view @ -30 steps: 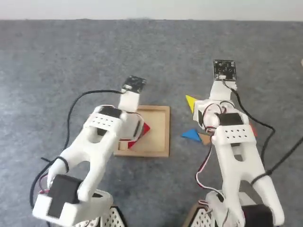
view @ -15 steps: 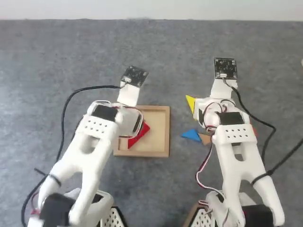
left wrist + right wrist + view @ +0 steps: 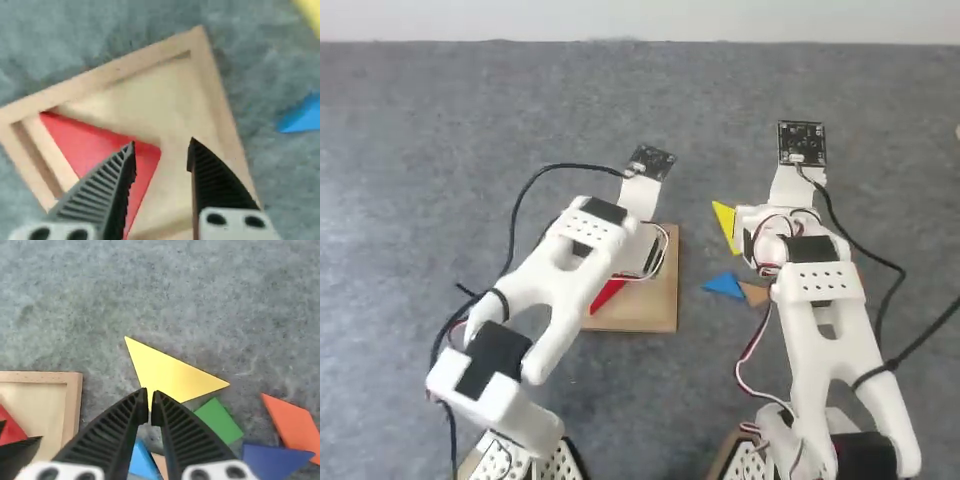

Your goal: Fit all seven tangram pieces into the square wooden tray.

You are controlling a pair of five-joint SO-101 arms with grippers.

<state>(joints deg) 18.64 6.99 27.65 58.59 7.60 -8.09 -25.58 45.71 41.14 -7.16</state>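
1. Left hand (image 3: pixel 161 145) hangs over the square wooden tray (image 3: pixel 216 100). Its two dark fingers are parted by a moderate gap and hold nothing.
2. Below it, the red triangle (image 3: pixel 85 145) lies flat inside the tray, toward one corner. One fingertip is above the triangle's edge and the other is above bare tray floor.
3. Right hand (image 3: pixel 149 392) has its fingers drawn almost together, leaving only a thin slit with nothing seen in it. The tips sit over the near edge of the yellow triangle (image 3: pixel 170 372), which lies flat on the grey counter (image 3: pixel 225 290).
4. The right wrist view lays out the loose cluster. A green piece (image 3: pixel 217 420) is just beside the yellow triangle, with an orange parallelogram (image 3: pixel 292 425) and a dark blue triangle (image 3: pixel 272 460) further along. A light blue triangle (image 3: pixel 140 462) is partly behind the fingers.
5. In the high view the left arm crosses most of the tray (image 3: pixel 670 290), and the red triangle (image 3: pixel 608 291) peeks out beneath it.
6. That view places the yellow triangle (image 3: pixel 725 220), the light blue triangle (image 3: pixel 725 285) and a tan piece (image 3: pixel 753 292) on the counter beside the right arm, apart from the tray. The arm covers the spot where the green, orange and dark blue pieces lie.
7. The left wrist view catches the light blue triangle (image 3: pixel 302 117) on the counter beyond the tray's rim.
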